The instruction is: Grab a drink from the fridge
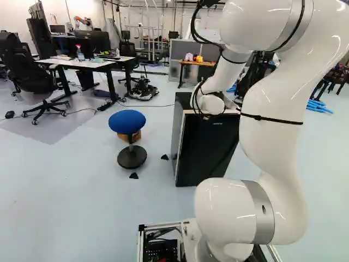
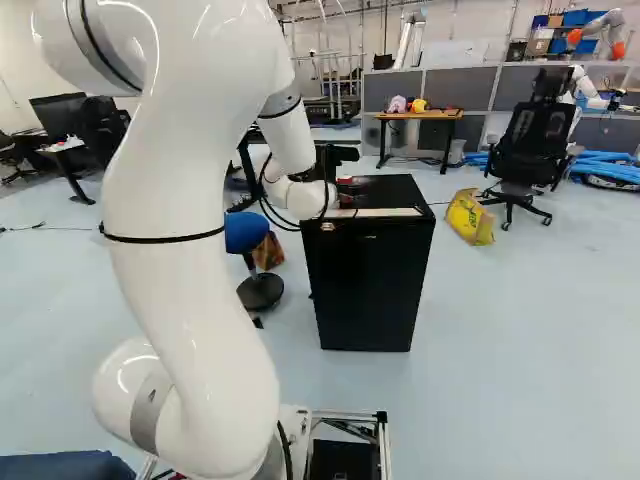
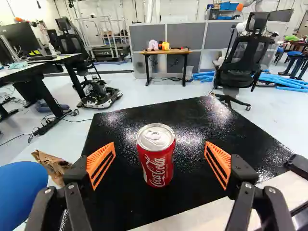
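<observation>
The claw (image 2: 336,156) is spread wide, an orange pad (image 3: 109,151) either side of the red can (image 3: 156,166), upright inside the black fridge top's (image 3: 126,202) edges!

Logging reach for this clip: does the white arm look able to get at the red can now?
Probably yes: the red can stands upright on the black fridge, ahead of the open end effector, with a finger to either side and nothing showing in the way.

This is a robotics lab: another robot (image 2: 598,22) shows beyond grey partitions (image 3: 183,36), and there are a low machine (image 3: 99,99), a metal frame (image 3: 114,45), a white-topped desk (image 1: 95,64) and an office chair (image 3: 243,60)
</observation>
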